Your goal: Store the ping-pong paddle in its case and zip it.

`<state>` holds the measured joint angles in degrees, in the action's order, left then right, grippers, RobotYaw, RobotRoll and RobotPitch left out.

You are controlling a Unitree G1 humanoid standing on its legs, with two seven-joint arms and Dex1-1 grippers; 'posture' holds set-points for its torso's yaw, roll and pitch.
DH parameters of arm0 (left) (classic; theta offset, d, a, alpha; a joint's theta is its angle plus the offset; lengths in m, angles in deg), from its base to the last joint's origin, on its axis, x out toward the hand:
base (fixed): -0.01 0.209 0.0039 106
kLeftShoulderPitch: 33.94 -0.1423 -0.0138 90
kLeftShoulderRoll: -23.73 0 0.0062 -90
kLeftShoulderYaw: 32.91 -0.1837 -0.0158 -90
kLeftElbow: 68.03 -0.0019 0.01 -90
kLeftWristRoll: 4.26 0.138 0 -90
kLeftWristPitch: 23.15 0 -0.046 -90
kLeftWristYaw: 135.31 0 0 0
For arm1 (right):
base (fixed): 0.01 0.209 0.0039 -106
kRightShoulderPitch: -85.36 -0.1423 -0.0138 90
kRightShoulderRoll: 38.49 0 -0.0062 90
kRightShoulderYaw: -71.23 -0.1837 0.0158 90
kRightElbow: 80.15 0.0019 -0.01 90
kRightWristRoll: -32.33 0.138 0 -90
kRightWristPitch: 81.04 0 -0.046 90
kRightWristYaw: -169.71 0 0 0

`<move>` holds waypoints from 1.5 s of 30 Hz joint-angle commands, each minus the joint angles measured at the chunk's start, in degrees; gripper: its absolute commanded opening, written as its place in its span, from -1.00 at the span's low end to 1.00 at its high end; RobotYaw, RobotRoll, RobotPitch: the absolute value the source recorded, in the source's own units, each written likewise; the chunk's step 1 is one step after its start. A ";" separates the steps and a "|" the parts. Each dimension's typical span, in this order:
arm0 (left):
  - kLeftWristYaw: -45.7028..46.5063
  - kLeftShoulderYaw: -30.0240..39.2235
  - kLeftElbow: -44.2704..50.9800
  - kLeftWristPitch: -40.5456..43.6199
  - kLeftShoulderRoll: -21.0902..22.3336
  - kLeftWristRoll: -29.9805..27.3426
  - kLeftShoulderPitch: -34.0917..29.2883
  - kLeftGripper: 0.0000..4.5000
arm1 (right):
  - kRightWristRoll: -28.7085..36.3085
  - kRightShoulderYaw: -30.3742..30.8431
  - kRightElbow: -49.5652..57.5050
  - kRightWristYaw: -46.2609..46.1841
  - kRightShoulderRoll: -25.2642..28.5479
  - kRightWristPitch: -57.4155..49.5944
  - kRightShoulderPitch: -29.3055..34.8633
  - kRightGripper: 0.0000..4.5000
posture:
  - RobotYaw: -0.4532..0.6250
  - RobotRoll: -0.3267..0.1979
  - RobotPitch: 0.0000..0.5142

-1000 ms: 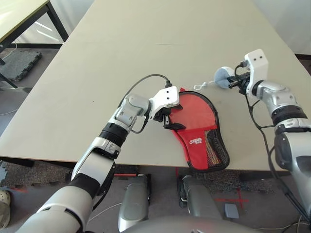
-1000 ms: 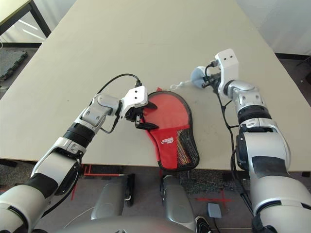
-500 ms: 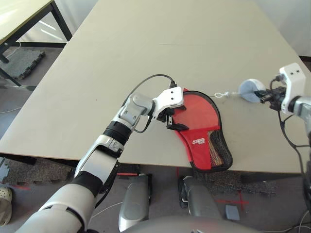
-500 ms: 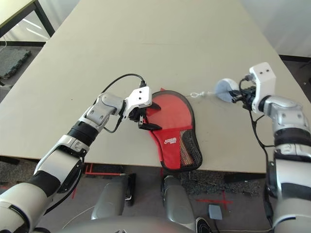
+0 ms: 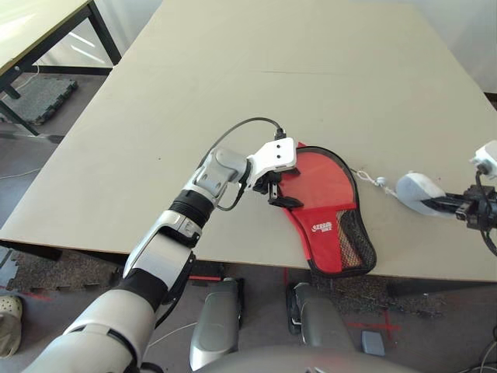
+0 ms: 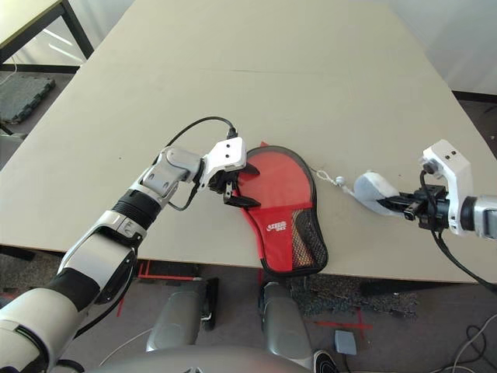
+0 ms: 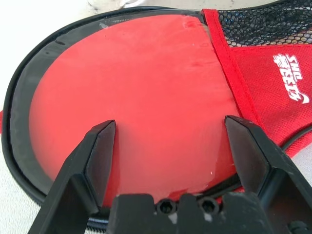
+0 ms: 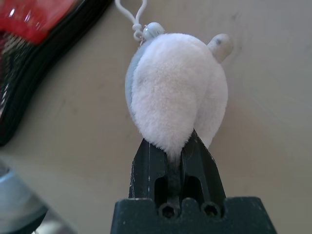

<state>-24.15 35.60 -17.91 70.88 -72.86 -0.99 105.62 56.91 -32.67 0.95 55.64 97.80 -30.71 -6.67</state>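
Observation:
The case (image 5: 330,225) lies red side up near the table's front edge, with its white logo and black mesh pocket toward me. Inside its black zipper rim a smooth round red face (image 7: 146,97) shows, apparently the ping-pong paddle; the handle is hidden under the fabric. My left gripper (image 5: 278,193) is open at the left rim of the round part, one finger (image 7: 100,146) on each side of the red face. My right gripper (image 6: 408,208) is shut on the pale fluffy tag (image 8: 175,97), right of the case. A thin white cord (image 5: 373,180) runs from the tag to the zipper rim.
The case's narrow end (image 5: 342,268) reaches the beige table's (image 5: 272,70) front edge. My right gripper is set back from that same edge. A second table (image 5: 39,31) with black legs stands at the far left, across a gap of floor.
My right gripper has carried the tag rightward and toward the front edge, away from the case. The left gripper has stayed at the case's rim. The camera has shifted slightly.

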 commanded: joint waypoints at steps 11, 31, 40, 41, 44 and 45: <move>0.79 -2.00 -2.46 -0.64 -1.77 2.40 0.25 1.00 | 0.83 5.16 6.87 6.72 3.15 -3.06 14.09 -1.00 | -0.16 0.25 -0.39; 3.56 -2.28 -2.19 0.17 -3.75 2.84 -0.85 1.00 | 3.74 8.54 12.28 12.37 8.59 -4.06 27.19 -1.00 | -0.14 0.25 -0.34; 4.01 -2.28 -1.94 0.47 -3.83 2.81 -1.30 1.00 | 2.14 10.76 8.97 14.72 8.82 0.15 30.05 -1.00 | -0.14 0.25 -0.34; 4.03 -2.27 -1.90 0.52 -3.84 2.79 -1.35 1.00 | 2.05 11.07 8.64 15.48 9.04 0.76 30.68 -1.00 | -0.14 0.25 -0.34; 4.01 -2.30 -1.77 0.52 -3.89 2.73 -1.50 1.00 | 2.00 11.74 7.71 17.59 9.64 1.84 33.08 -1.00 | -0.14 0.25 -0.34; 4.01 -2.30 -1.71 0.54 -3.92 2.71 -1.54 1.00 | 1.90 11.62 7.42 17.61 9.47 2.31 33.46 -1.00 | -0.14 0.25 -0.34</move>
<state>-20.80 34.63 -18.71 70.36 -77.17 0.22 105.34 62.22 -30.68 10.33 69.53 108.43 -26.44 20.69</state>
